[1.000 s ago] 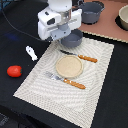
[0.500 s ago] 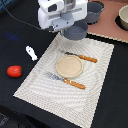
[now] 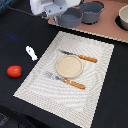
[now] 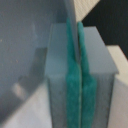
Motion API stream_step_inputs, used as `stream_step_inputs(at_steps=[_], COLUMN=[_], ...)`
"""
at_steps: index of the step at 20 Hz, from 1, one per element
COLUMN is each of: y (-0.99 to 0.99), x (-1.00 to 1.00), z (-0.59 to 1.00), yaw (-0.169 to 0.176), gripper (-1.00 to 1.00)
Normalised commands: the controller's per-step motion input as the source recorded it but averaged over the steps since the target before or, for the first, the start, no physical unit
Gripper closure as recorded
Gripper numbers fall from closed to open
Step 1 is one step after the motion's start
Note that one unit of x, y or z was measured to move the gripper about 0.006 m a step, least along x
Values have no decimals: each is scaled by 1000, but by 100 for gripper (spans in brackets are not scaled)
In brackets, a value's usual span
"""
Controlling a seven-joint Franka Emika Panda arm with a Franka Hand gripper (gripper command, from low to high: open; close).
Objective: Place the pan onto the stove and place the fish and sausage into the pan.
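The grey-blue pan [image 3: 70,19] is at the near-left edge of the pinkish-brown stove [image 3: 107,27], beside the grey pot [image 3: 92,11]. My gripper [image 3: 56,16] is at the pan's left side. In the wrist view the gripper [image 4: 77,65] has its teal pads [image 4: 70,75] pressed together on a thin dark strip, the pan's rim [image 4: 73,17]. Whether the pan rests on the stove or hangs just above it I cannot tell. The white fish [image 3: 31,52] and the red sausage [image 3: 14,71] lie on the black table left of the placemat.
A pale striped placemat [image 3: 95,92] holds a tan plate [image 3: 68,65], an orange-handled knife [image 3: 80,57] and an orange-handled fork [image 3: 67,81]. A dark-rimmed bowl [image 3: 123,17] stands at the stove's right end.
My gripper has moved from above the placemat's far-left corner back towards the stove, and the pan has gone with it to the stove's edge.
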Motion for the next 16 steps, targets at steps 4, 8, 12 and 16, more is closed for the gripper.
stream_step_inputs(at_steps=[4,8,12,16], y=[655,624,498,481], x=[-536,-429,-404,-360], z=[71,-7,-176,-212], yaw=[0,0,4,8], gripper=[100,100,100,100])
